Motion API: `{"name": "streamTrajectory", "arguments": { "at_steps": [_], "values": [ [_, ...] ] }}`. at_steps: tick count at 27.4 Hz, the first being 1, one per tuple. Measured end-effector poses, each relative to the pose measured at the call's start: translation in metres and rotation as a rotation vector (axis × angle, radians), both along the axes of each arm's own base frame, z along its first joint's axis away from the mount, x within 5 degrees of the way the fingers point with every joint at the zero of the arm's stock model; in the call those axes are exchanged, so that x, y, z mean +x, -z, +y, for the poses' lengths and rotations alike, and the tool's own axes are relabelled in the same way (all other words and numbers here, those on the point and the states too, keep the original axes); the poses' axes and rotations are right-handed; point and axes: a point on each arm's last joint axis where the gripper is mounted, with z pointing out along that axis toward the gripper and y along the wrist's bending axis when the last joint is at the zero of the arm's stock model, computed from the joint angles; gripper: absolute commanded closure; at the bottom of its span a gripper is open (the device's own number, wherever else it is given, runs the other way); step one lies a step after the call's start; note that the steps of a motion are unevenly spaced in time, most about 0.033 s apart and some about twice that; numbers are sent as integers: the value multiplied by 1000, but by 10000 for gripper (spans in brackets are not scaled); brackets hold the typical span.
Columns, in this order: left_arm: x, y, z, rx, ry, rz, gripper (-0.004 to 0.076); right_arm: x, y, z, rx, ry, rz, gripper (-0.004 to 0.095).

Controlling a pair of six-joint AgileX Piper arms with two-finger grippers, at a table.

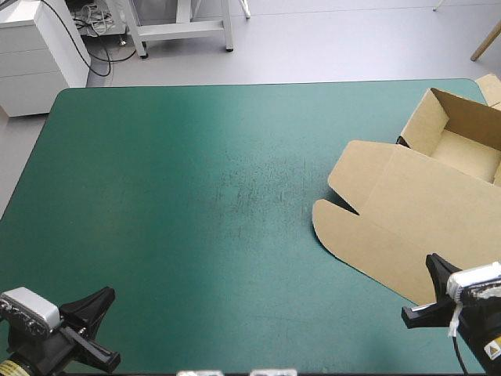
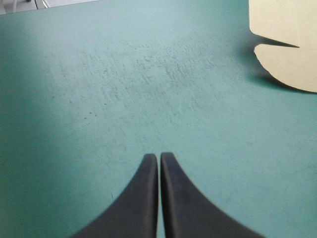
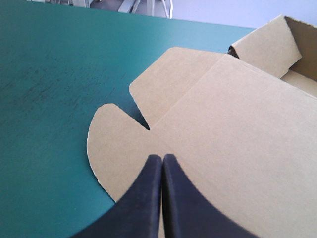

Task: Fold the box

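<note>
Table (image 1: 180, 204), teal-green cover: open room across the left and middle, out to the far and left edges. Box (image 1: 415, 211) lies along the right edge, tray toward the far right corner, lid flat. Left gripper (image 2: 159, 156) is clenched on nothing over bare cover, and right gripper (image 3: 162, 156) is clenched on nothing over the lid.

A: What is the box (image 1: 415, 227) made of?
B: Brown board, matt, smooth, creased along its fold lines.
A: And the table cover (image 1: 156, 157)?
B: Teal-green, matt, scuffed with fine dark scratches mid-table.
A: The fingers (image 2: 143, 198)?
B: Black, smooth, dull plastic or rubber.
</note>
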Motion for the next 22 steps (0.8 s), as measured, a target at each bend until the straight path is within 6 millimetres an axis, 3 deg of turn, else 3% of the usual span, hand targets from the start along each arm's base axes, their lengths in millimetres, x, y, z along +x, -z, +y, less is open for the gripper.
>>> {"name": "streamTrajectory", "arguments": {
  "at_steps": [12, 22],
  "values": [
    [-5, 25, 2, -28, -5, -83, 731, -26, 43, -3, 38, 33, -134, 929],
    [-6, 24, 3, -39, -7, -110, 731, -25, 46, -4, 55, 42, -136, 929]
  ]
}}
